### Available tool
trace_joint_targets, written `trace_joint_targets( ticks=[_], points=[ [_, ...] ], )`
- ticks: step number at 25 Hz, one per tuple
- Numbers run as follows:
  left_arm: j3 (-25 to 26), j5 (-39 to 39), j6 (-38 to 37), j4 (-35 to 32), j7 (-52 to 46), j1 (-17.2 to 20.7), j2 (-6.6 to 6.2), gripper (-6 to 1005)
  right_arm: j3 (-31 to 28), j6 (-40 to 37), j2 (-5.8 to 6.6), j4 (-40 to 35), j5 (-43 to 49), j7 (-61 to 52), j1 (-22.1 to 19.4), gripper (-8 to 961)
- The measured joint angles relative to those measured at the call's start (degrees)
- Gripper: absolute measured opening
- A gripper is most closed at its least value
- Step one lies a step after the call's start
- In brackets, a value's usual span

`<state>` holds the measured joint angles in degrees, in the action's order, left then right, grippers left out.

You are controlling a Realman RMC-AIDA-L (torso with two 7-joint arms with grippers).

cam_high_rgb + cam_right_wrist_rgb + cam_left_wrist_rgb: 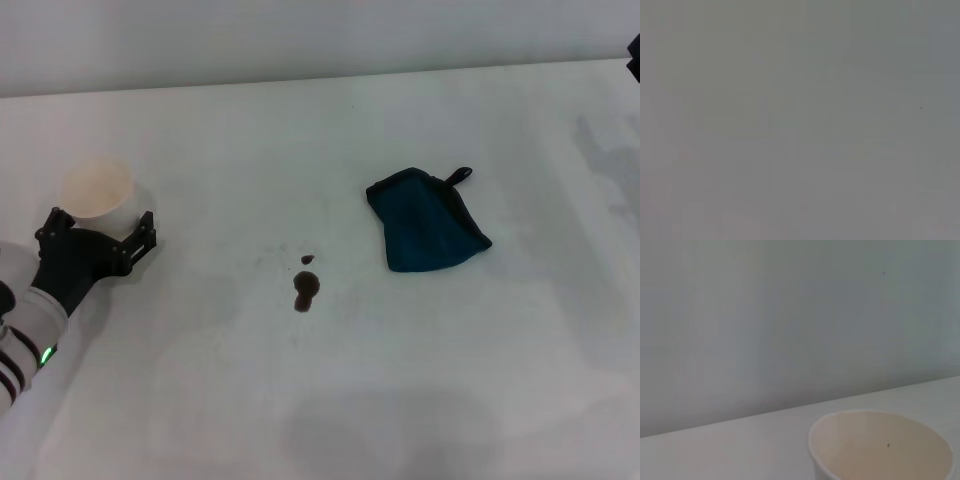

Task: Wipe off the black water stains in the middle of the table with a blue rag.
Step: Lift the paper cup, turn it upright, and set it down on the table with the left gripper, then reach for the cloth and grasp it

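The left gripper (100, 228), at nine o'clock on the table (330, 400), stands with its black fingers spread around a white paper cup (97, 188), seemingly the source of the spill; whether they press its wall cannot be told. Toward the centre lie the black water stains (305, 287), a larger blob with a tiny dot just above it, not yet wiped. The blue rag (425, 220) sits crumpled at about two o'clock, well apart from the stains, untouched. The right gripper is out of view, so its state is unknown.
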<state>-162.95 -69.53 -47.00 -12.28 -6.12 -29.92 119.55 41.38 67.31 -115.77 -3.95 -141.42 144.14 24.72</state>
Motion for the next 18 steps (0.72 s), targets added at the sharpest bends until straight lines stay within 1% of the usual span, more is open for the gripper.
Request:
trace_joint_targets(
  ticks=[4,10,15,18],
  points=[
    [0.00,-0.06,-0.01,-0.07,-0.05,0.34,0.04,892,0.65,0.00,0.01,-0.01,0.25,0.00,0.00,766],
    [0.00,0.10,-0.19,-1.84,0.17,2.05,0.01,892,1.03,0.00,0.05,0.00,0.57,0.00,0.47,764],
    [0.05,-0.06,-1.12,-4.45,0.25,5.30,0.02,892,3.40,0.00,0.19,-0.20,0.74,0.00,0.40,762],
    [0.49,-1.08,-2.23,-6.37,0.07,8.06,0.07,892,4.25,0.00,0.21,-0.30,0.85,-3.11,0.38,761]
  ],
)
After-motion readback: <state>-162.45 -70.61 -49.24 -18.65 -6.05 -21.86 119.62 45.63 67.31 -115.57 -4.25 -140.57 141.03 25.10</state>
